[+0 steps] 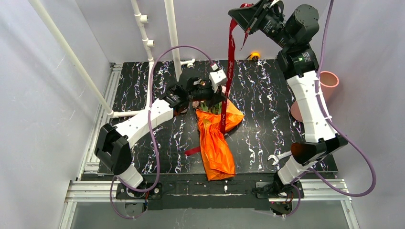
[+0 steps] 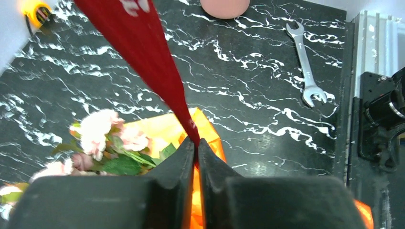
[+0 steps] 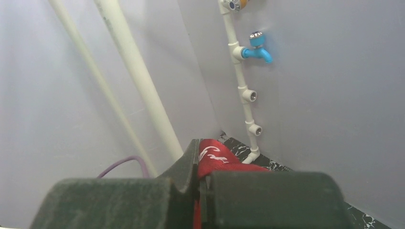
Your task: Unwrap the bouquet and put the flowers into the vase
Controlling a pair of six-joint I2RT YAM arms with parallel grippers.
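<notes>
Left tool (image 2: 196, 142) pinches the ribbon (image 2: 143, 52) over the bouquet (image 1: 216, 143); right tool (image 3: 200, 162) — raised — clamps it.

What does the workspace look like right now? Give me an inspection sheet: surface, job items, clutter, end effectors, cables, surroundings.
Surface: black white-veined table.
Job's things: bouquet lying in orange wrap, roses showing at its open end; pink vase at the right edge, partly behind the right arm.
Clutter: wrench; small yellow item.
End effectors: left end effector shut on the red ribbon at the wrap; right end effector shut on the ribbon's other end, held high, ribbon taut between them.
Cables: purple cables loop along both arms.
Surroundings: white pipes, blue tap, grey walls.
</notes>
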